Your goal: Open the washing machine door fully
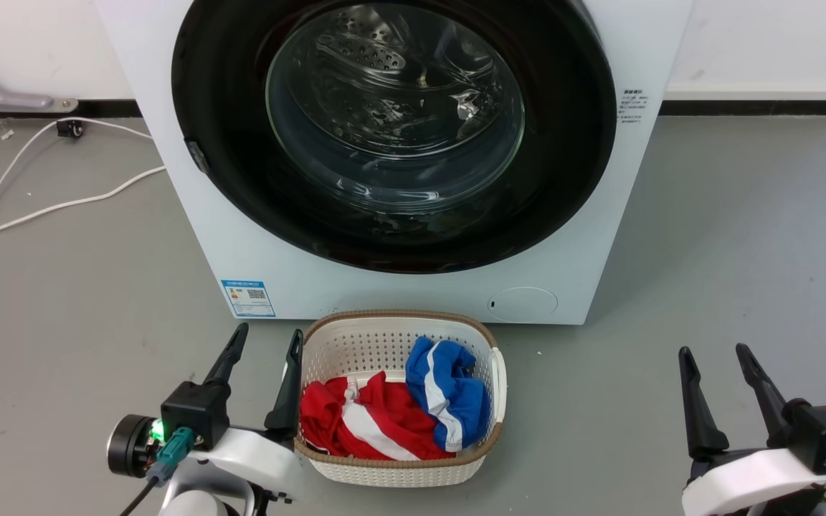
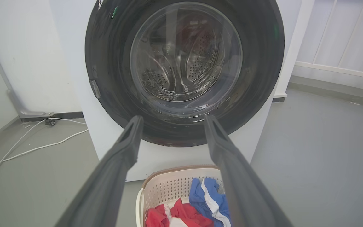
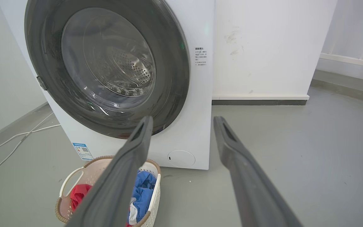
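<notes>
- Left tool [image 1: 269, 331]: its two dark fingers are spread apart, holding nothing, and it sits just beside the left rim of the basket [image 1: 399, 315].
- Right tool [image 1: 713, 350]: its two fingers are also spread and empty, and it is over bare floor [image 1: 707, 251], well apart from the basket.
- One white plastic basket stands on the floor in front of the washing machine [image 1: 312, 287]. It holds two garments, one red [image 1: 363, 419] and one blue [image 1: 449, 390].
- One door [image 1: 571, 143]: a round black ring with a clear glass window, lying flat and shut against the machine's front and facing the robot. Being round, it has no long axis. One small grey tab [image 1: 196, 155] sits on its left edge.
- Two white cords [image 1: 62, 206] lie on the floor at far left.
</notes>
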